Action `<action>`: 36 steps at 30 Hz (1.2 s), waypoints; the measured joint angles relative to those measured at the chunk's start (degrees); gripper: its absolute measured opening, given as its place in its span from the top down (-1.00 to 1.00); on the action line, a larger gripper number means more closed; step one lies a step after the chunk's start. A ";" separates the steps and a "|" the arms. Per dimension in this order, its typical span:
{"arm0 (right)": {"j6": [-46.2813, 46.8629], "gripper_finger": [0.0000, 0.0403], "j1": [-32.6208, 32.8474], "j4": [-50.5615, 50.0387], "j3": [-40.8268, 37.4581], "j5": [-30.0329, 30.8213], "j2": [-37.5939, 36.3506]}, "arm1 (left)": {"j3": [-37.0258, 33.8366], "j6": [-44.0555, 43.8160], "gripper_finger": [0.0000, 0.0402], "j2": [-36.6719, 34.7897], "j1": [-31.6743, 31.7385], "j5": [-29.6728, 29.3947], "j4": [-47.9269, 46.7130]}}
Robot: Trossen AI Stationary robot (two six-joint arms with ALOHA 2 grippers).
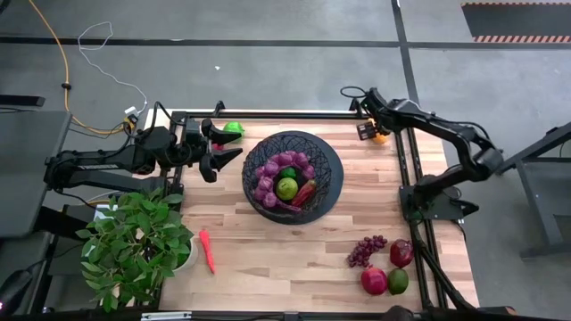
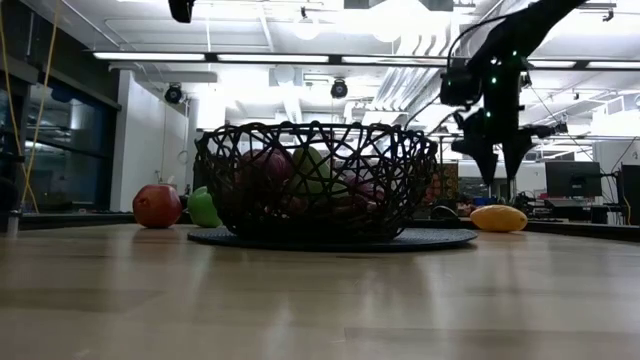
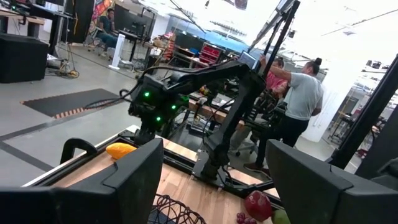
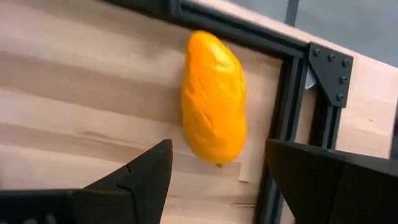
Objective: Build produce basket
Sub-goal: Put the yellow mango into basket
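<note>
- Right gripper (image 4: 214,180) hovers over the mango (image 4: 213,98) at the tabletop's far right corner, fingers spread, nothing held.
- Left gripper (image 1: 223,152) waits beside the basket (image 1: 326,165), fingers spread.
- Basket holds purple bulbs, green fruit (image 1: 286,188).

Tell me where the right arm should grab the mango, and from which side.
Across the narrow middle, from straight above. The mango lies flat on the table with its long axis parallel to the black frame rail, which looks close on one side. The right gripper hangs over it, jaws open; keeping the rail-side finger clear of the rail seems the main concern.
</note>
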 joint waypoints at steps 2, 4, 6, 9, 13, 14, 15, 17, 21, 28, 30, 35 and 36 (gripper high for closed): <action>0.06 -0.23 -0.85 0.41 0.00 0.12 1.12 | 0.00 -0.01 -0.35 0.00 0.00 0.00 0.00; -0.06 -0.23 -1.95 1.79 0.00 -0.39 2.05 | 0.00 -0.01 -0.35 0.00 0.00 -0.02 0.00; -0.97 -0.23 -2.98 3.72 0.00 -3.56 2.55 | 0.00 -0.01 -0.35 0.00 0.00 -0.04 0.00; -1.29 -0.24 -4.24 5.65 0.00 -7.50 2.82 | 0.00 0.00 -0.35 0.00 0.00 -0.09 0.00; -3.40 -0.35 -6.67 5.96 0.00 -8.68 2.80 | 0.00 -0.01 -0.35 0.00 0.00 -0.15 0.00; -3.91 -0.41 -7.47 5.88 0.00 -9.50 2.80 | 0.00 -0.01 -0.35 0.00 0.00 -0.15 0.00; -4.24 -0.47 -8.15 5.88 0.00 -9.73 2.80 | 0.00 -0.01 -0.35 0.00 0.00 -0.15 -0.01; -4.24 -0.60 -9.32 6.48 0.00 -10.63 2.80 | 0.00 -0.01 -0.35 0.00 0.00 -0.15 0.00; -2.33 -0.80 -9.64 9.39 0.04 -11.31 2.80 | 0.00 -0.01 -0.35 0.00 0.00 -0.15 0.00; 0.58 -0.86 -8.96 9.67 0.04 -10.20 2.76 | 0.00 0.02 -0.35 0.00 0.00 -1.04 0.00; 2.38 -0.86 -8.96 9.56 0.04 -8.52 3.03 | 0.00 0.01 -0.35 0.00 0.00 -1.50 0.00; 3.84 -0.86 -9.48 9.50 0.06 -8.00 6.79 | 0.00 0.00 -0.35 0.00 0.00 -1.51 0.00; 3.83 -0.86 -9.48 9.46 0.07 -8.30 7.89 | 0.00 -0.01 -0.35 0.00 0.00 -1.51 -0.02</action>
